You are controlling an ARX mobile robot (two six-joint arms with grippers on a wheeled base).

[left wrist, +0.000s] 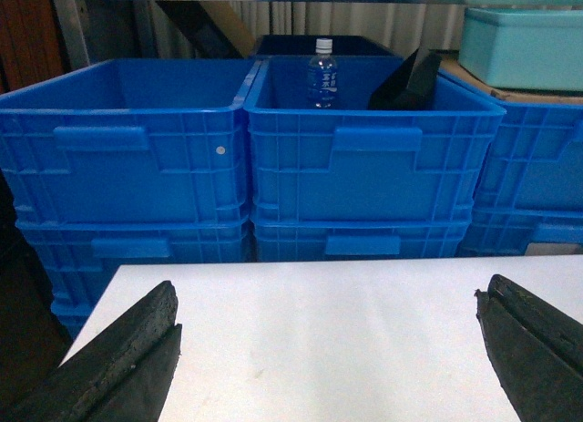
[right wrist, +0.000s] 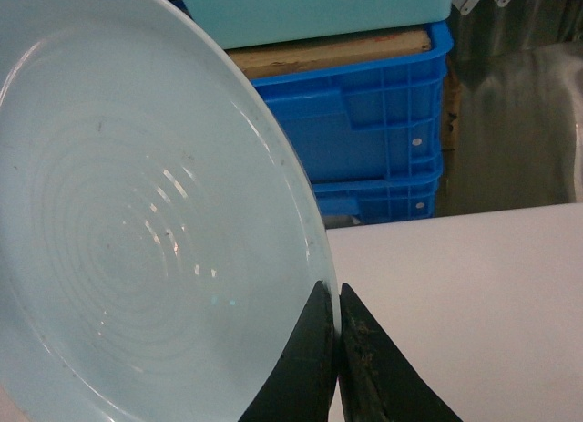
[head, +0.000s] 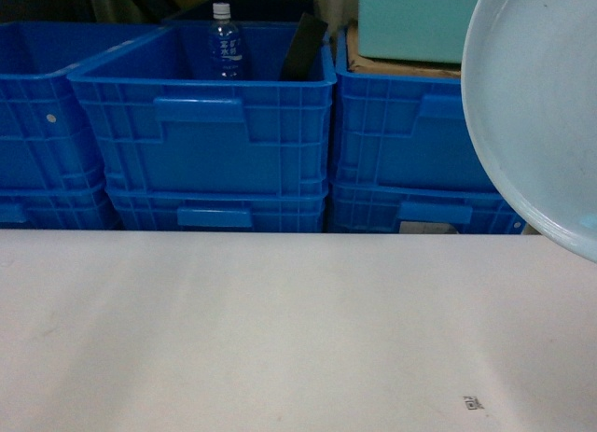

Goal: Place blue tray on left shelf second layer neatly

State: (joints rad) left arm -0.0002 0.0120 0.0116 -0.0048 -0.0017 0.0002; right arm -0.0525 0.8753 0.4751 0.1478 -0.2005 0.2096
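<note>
The pale blue tray [head: 536, 105] hangs tilted on edge in the air at the right of the head view, above the white table [head: 280, 329]. In the right wrist view the blue tray [right wrist: 137, 231] fills the left half, and my right gripper [right wrist: 334, 299] is shut on its rim. My left gripper [left wrist: 328, 317] stands wide open over the table with nothing between its fingers. The left shelf second layer cannot be picked out in these views.
Stacked deep-blue crates [head: 205, 124] line the far side of the table. One crate holds a water bottle [head: 224, 42] and a black object [head: 303, 48]. A teal box [head: 410, 21] rests on cardboard atop the right crates [head: 410, 133].
</note>
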